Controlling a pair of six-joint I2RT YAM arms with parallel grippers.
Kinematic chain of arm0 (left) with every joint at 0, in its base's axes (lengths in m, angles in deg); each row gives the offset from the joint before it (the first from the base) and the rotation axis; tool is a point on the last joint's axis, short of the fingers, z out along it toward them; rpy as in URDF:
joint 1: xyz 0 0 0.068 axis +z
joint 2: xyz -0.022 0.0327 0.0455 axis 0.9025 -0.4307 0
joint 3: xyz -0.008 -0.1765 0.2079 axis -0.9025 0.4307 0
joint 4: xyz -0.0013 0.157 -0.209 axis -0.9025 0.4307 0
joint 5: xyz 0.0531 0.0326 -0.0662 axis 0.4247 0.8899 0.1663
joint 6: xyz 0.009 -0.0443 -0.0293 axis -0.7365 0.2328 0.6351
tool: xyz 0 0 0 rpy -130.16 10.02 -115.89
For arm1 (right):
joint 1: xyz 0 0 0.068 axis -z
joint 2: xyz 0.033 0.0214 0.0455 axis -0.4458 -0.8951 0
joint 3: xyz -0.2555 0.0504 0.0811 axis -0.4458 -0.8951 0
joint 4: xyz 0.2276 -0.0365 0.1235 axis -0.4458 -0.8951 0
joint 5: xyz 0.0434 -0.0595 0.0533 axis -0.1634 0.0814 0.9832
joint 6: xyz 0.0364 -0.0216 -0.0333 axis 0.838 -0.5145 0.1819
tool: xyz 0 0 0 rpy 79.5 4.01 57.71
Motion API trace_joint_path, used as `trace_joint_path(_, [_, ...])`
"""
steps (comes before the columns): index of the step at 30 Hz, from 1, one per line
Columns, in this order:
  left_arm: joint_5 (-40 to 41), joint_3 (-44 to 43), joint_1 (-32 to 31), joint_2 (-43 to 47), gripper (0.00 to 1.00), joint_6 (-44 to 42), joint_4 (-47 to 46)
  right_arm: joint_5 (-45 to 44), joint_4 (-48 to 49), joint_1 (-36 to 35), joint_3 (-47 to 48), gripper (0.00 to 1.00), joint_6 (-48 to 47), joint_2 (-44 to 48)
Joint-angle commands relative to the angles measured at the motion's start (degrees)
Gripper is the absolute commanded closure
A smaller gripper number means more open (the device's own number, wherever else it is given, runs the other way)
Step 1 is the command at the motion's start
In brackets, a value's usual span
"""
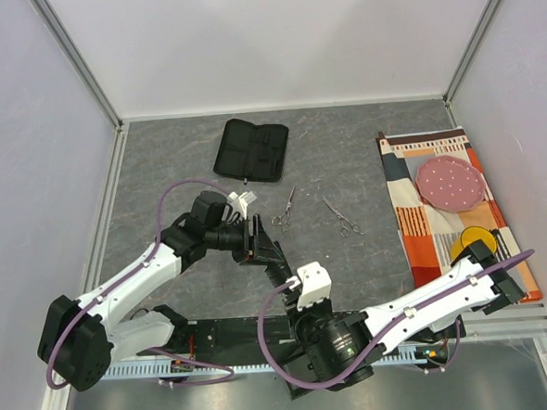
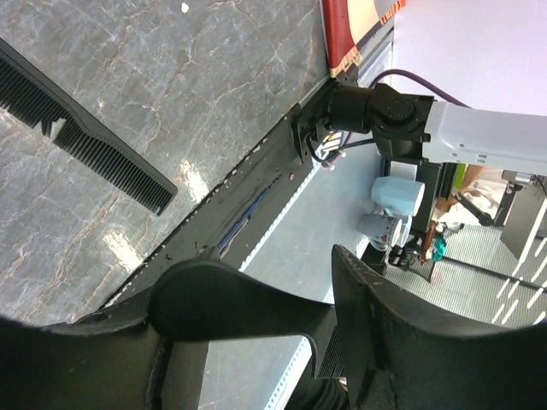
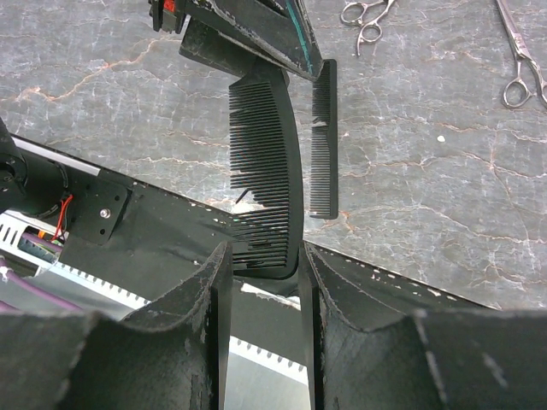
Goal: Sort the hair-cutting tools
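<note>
Wide comb (image 3: 265, 171) looks lifted off the surface, spanning between the two arms near the front edge. Right end effector (image 3: 263, 256) is clamped narrow on its near end. Left end effector (image 2: 278, 282) is at its far end, fingers apart around it; can't tell if it actually bites. Comb looks bowed between them. Reads as a handover or regrip, my guess.

Slim comb (image 3: 325, 137) lies flat on the surface just beside the wide one, clear of both end effectors. First scissors (image 1: 286, 211) and second scissors (image 1: 342, 217) lie loose mid-surface, near each other but apart, both beyond the combs.

Progress: early, by my read. Pouch (image 1: 252, 151) lies open and flat at the far side, close to the tip of one pair of scissors, with no tool in it that I can make out. So nothing sorted: four items to go, one in hand.

Surface (image 1: 159, 156) is grey, marble-patterned, matte. Black base plate (image 1: 225, 331) runs along the front edge by the arm mounts. Patterned cloth (image 1: 446, 222) covers the right side, with a pink dotted disc (image 1: 449, 183) and a yellow disc (image 1: 474, 246) on it; neither looks task-related. Plain white walls (image 1: 291, 37) on three sides, aluminium rails (image 1: 71, 52) in the corners. Light is even.
</note>
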Motion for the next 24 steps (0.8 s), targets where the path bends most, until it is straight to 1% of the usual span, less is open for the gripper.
trace_joint_path(1, [-3.2,0.9,0.1,1.8,0.4,2.9,-2.2,-1.9,-7.1,0.0,3.0,0.94,-0.5,-1.2])
trace_joint_path(9, [-1.7,0.0,0.2,2.6,0.48,4.1,-2.3,-0.6,-7.2,-1.1,4.3,0.94,0.1,-2.8])
trace_joint_path(13, [-0.7,-1.1,0.9,2.9,0.63,4.7,-2.2,-0.1,-7.1,-2.1,3.8,0.95,1.2,-3.0])
trace_joint_path(15, [-0.6,-1.3,1.3,3.2,0.67,5.3,-2.8,0.2,-7.2,-2.7,3.5,0.95,2.2,-3.0])
trace_joint_path(18, [-0.3,-1.4,1.4,4.2,0.75,6.4,-3.8,0.8,-7.2,-3.4,2.4,0.95,3.5,-2.8])
trace_joint_path(21, [-0.1,-1.4,1.4,5.4,0.9,7.6,-4.9,0.9,-7.1,-3.7,1.7,0.95,4.5,-3.0])
trace_joint_path(22, [0.0,-1.3,1.4,5.7,0.98,8.1,-5.5,0.8,-7.1,-3.7,1.2,0.95,4.7,-2.9])
trace_joint_path(24, [0.3,-1.4,1.4,6.8,0.98,8.9,-6.2,0.8,-7.1,-3.7,0.7,0.94,5.4,-3.0])
